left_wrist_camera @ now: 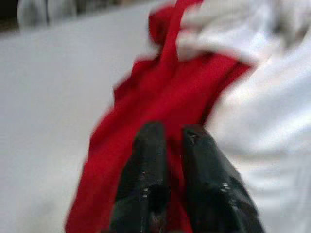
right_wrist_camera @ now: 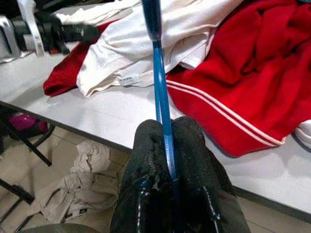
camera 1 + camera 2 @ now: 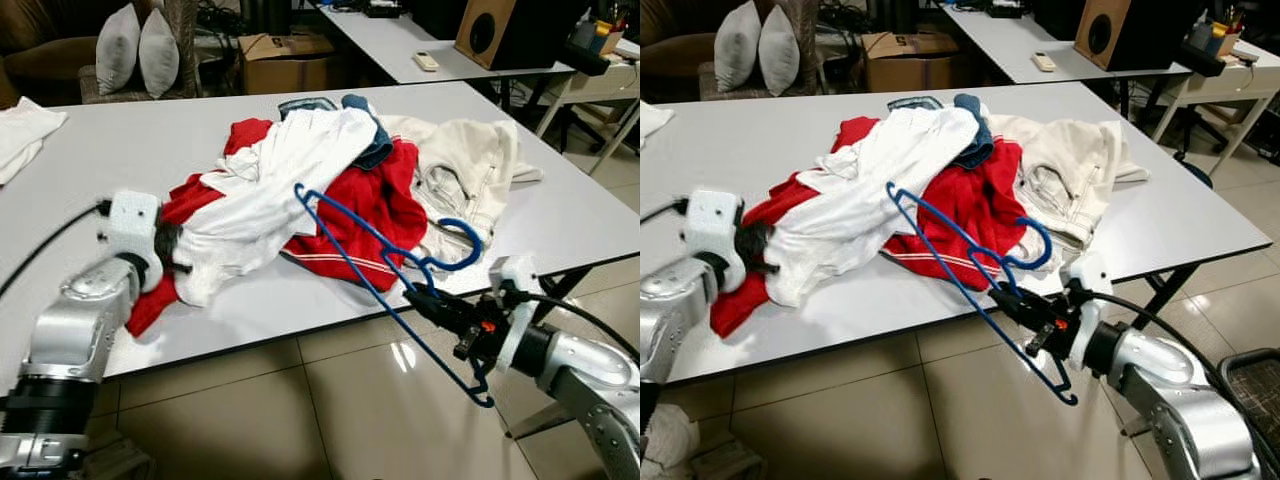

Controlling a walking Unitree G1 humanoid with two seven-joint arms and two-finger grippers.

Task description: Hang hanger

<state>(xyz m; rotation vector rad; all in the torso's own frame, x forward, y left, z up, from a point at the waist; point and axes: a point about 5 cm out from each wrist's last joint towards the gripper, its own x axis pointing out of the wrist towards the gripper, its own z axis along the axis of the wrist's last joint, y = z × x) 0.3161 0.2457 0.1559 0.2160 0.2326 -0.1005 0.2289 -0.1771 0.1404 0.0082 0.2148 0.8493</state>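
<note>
A blue wire hanger (image 3: pixel 352 258) juts out past the front edge of the white table (image 3: pixel 120 150), its hook (image 3: pixel 470 250) lying by the clothes pile. My right gripper (image 3: pixel 425 298) is shut on its shoulder, which runs between the fingers (image 2: pixel 194 145) in the right wrist view. The pile holds a red garment (image 3: pixel 375 205), a white shirt (image 3: pixel 270 190) and a cream garment (image 3: pixel 470 160). My left gripper (image 3: pixel 180 262) sits at the pile's left end, fingers (image 1: pixel 150 145) together against the red cloth (image 1: pixel 160 92); no pinched cloth shows.
A folded white cloth (image 3: pixel 20 135) lies at the table's far left. Behind stand pillows (image 3: pixel 135 50), a cardboard box (image 3: pixel 285 60), a second table (image 3: pixel 400 40) and a speaker (image 3: pixel 500 30). Crumpled clothes (image 2: pixel 92 179) lie on the tiled floor below the table's edge.
</note>
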